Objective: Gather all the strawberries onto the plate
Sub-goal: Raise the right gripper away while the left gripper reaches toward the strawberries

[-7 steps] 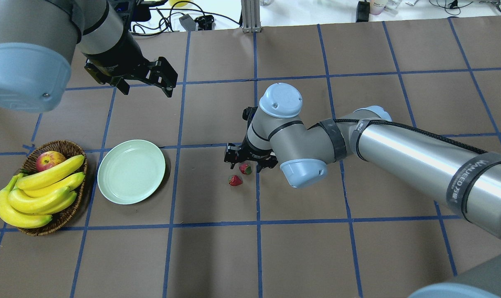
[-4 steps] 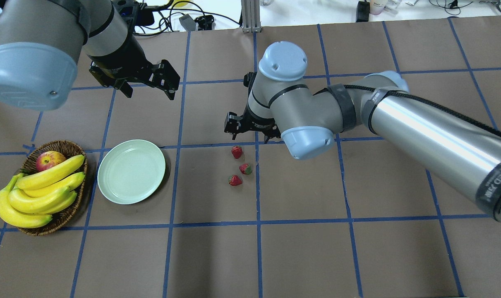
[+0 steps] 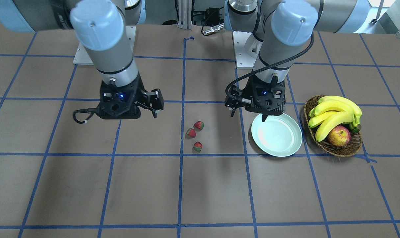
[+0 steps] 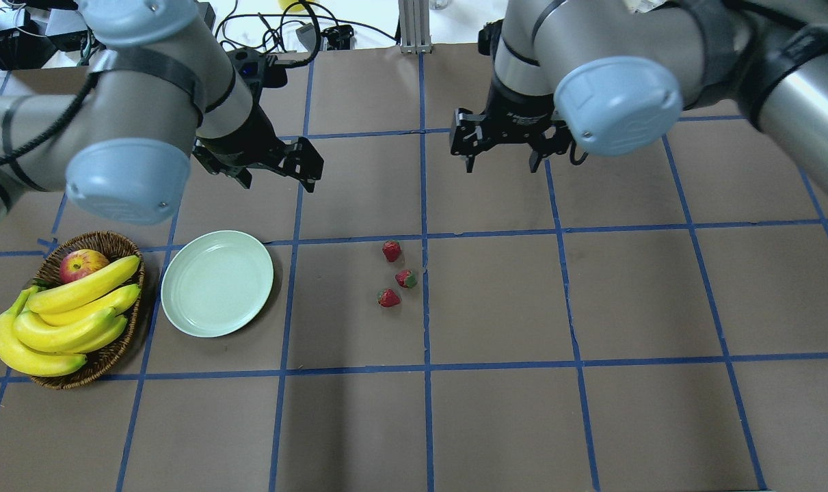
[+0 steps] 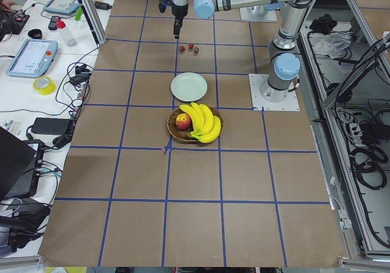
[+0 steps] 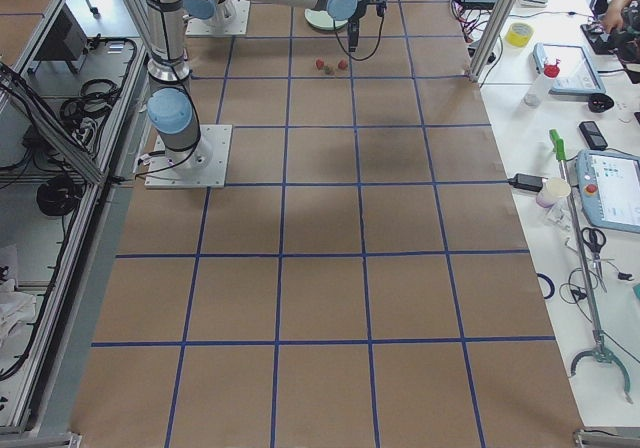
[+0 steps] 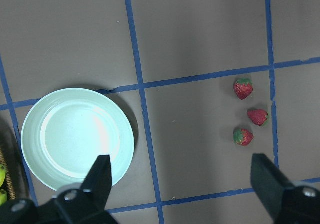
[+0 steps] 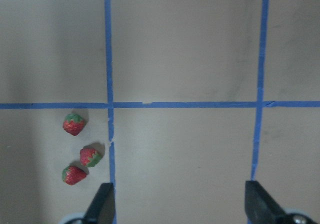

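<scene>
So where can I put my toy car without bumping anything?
The table between the plate and the strawberries is bare, and so is all of it on the strawberries' other side. It's crowded where the basket sits close beside the plate.

Three strawberries [image 3: 191,133] sit in a tight cluster mid-table, well clear of every edge. The plate [image 3: 279,140] lies toward the table's edge on the robot's left, with the basket [image 3: 339,152] of bananas [image 3: 335,112] and an apple [image 3: 339,136] just beyond it. Left gripper [image 3: 248,115] hangs over the gap between the plate and the strawberries, jaws spread. Right gripper [image 3: 138,107] hovers apart from the strawberries.
</scene>
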You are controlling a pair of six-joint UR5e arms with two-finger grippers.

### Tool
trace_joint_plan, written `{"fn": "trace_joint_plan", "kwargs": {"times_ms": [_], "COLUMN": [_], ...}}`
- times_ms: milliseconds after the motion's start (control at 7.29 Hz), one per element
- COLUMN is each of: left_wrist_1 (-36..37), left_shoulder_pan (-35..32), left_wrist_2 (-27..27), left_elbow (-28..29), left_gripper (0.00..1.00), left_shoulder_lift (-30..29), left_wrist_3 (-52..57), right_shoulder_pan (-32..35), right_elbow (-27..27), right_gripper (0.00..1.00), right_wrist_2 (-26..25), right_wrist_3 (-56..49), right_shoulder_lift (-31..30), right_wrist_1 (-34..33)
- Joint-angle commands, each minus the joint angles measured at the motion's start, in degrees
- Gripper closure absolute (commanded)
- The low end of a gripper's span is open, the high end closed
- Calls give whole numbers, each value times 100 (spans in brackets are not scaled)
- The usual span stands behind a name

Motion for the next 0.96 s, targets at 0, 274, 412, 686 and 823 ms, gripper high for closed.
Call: {"fn": "trace_joint_plan", "kwargs": {"times_ms": [0,274,412,686,823], "left_wrist_1": [1052,1135,1135,1153,1162], "left_shoulder_pan": [-415,-697,-785,-865,-970], "left_wrist_2": [-123,-106,-89,-62,-53], "left_elbow": [-653,-699,-699,-699,-707], "left_gripper": [0,0,0,0,0], "left_shoulder_lift": [-267,-618,-768,-997,-1041], "left_wrist_3": [-577,-846,-863,-942,-1116], "right_shoulder_pan": [-408,-400,-374,-383,-383], "right_elbow": [-74,-231,-241,-180,-171], "right_gripper": [3,0,0,0,0], "right_wrist_2": [-505,-525,-517,-508,-516], "right_wrist_3": [-577,-570,-570,-736,-746], "right_shoulder_lift": [-451,-583,-619,-636,-637], "right_wrist_1": [543,858,852,799,799]}}
